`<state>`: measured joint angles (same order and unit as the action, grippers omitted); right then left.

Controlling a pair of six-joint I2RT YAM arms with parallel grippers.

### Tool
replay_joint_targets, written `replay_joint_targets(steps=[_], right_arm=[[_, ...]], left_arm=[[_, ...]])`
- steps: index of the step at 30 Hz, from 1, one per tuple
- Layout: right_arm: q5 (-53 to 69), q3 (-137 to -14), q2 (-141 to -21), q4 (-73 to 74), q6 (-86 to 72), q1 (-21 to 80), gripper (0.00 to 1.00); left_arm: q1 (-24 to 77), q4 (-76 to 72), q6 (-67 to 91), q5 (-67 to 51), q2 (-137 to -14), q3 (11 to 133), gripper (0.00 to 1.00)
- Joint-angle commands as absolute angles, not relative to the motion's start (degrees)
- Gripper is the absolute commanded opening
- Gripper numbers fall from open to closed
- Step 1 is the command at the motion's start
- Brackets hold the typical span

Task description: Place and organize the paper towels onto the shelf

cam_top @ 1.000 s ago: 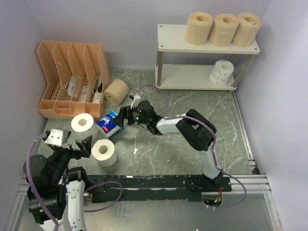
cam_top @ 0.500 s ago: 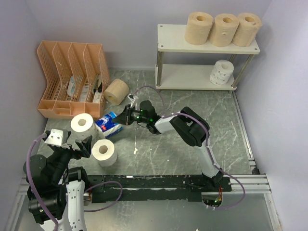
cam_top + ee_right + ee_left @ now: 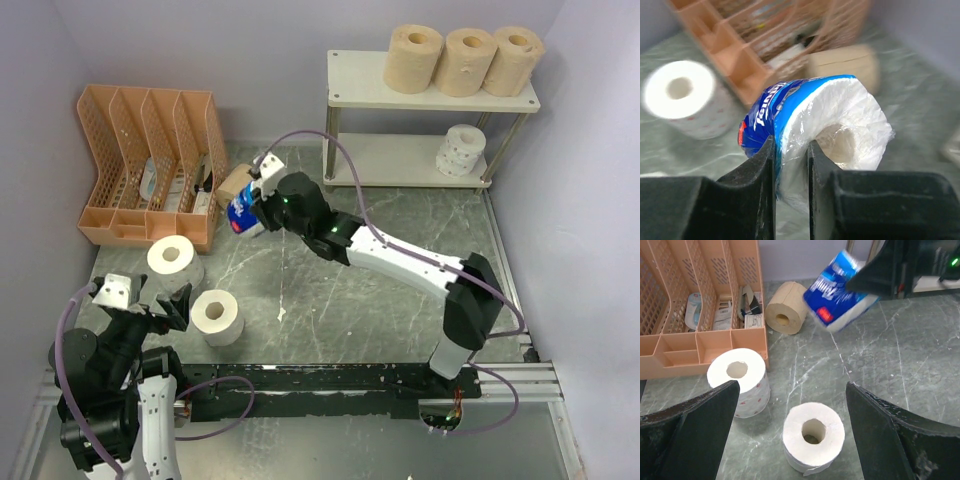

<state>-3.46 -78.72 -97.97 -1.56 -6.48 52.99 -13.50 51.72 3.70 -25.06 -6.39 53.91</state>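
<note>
Right gripper (image 3: 790, 155) pinches blue-wrapped roll (image 3: 805, 110); left gripper (image 3: 791, 386) spread; blurred tan roll (image 3: 845, 65) behind, probably sideways.

A blue-and-white wrapped roll (image 3: 243, 212) hangs tilted, pinched in the jaws of the right gripper (image 3: 790, 150). Three tan rolls (image 3: 465, 60) stand atop the shelf (image 3: 360, 92), with a dotted white roll (image 3: 461, 150) on its lower board. On the desk (image 3: 400, 290), one tan roll (image 3: 785, 315) lies sideways and two white rolls (image 3: 172, 260) stand upright.

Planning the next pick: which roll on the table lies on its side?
The tan roll beside the orange organizer; the two white rolls stand core-up.
</note>
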Motion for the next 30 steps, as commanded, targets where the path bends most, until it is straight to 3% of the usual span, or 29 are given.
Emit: replay_joint_targets(steps=[1, 5, 11, 21, 30], right_arm=[[-32.6, -84.2, -95.4, 19.7, 15.4, 53.9, 0.00], [-39.1, -76.5, -90.9, 15.5, 27.4, 49.5, 0.00], [-31.4, -71.2, -86.9, 6.4, 26.3, 32.7, 0.00], [-31.5, -72.7, -96.9, -9.3, 40.3, 23.3, 0.00], [-28.7, -77.7, -106.2, -16.6, 42.8, 16.0, 0.00]], left_arm=[[-14.5, 50.5, 4.0, -25.4, -4.4, 53.9, 0.99], [-14.5, 50.5, 3.7, -26.1, -4.2, 53.9, 0.99], [-14.5, 50.5, 3.0, -27.5, -3.4, 54.0, 0.99], [-14.1, 50.8, 2.8, -27.9, -2.7, 54.1, 0.99], [-13.9, 50.7, 3.2, -27.1, -3.3, 54.0, 0.99]])
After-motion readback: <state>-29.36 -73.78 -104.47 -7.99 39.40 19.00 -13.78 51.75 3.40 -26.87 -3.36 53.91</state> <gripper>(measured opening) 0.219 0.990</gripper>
